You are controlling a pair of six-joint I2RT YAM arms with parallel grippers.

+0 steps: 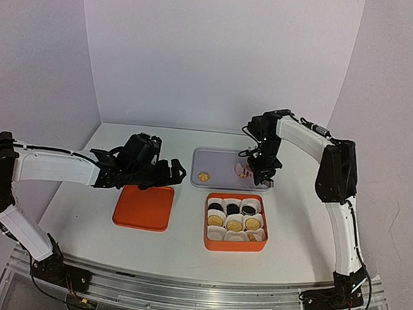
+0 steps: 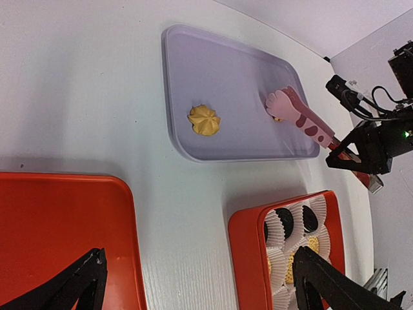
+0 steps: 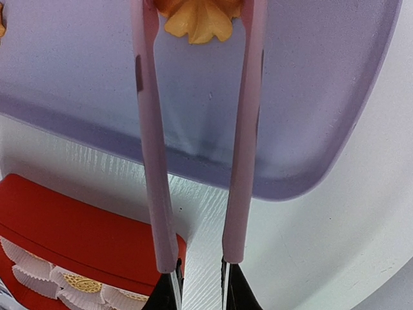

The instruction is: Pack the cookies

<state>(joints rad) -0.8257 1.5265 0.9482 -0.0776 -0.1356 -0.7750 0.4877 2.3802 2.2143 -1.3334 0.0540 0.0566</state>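
A golden flower cookie (image 1: 203, 176) lies on the lavender tray (image 1: 220, 159), also in the left wrist view (image 2: 204, 120). My right gripper (image 1: 265, 175) is shut on pink tongs (image 1: 244, 170), whose tips straddle a second golden flower cookie (image 3: 197, 16) at the tray's right end. Whether the tips touch it is unclear. The orange box (image 1: 207, 222) holds white paper cups with several black and golden cookies (image 1: 234, 225). My left gripper (image 1: 170, 172) is open and empty, hovering between the orange lid and the box.
A flat orange lid (image 1: 144, 207) lies left of the box. The tray sits just behind the box with a narrow strip of white table between them. The walls stand close on the left, back and right.
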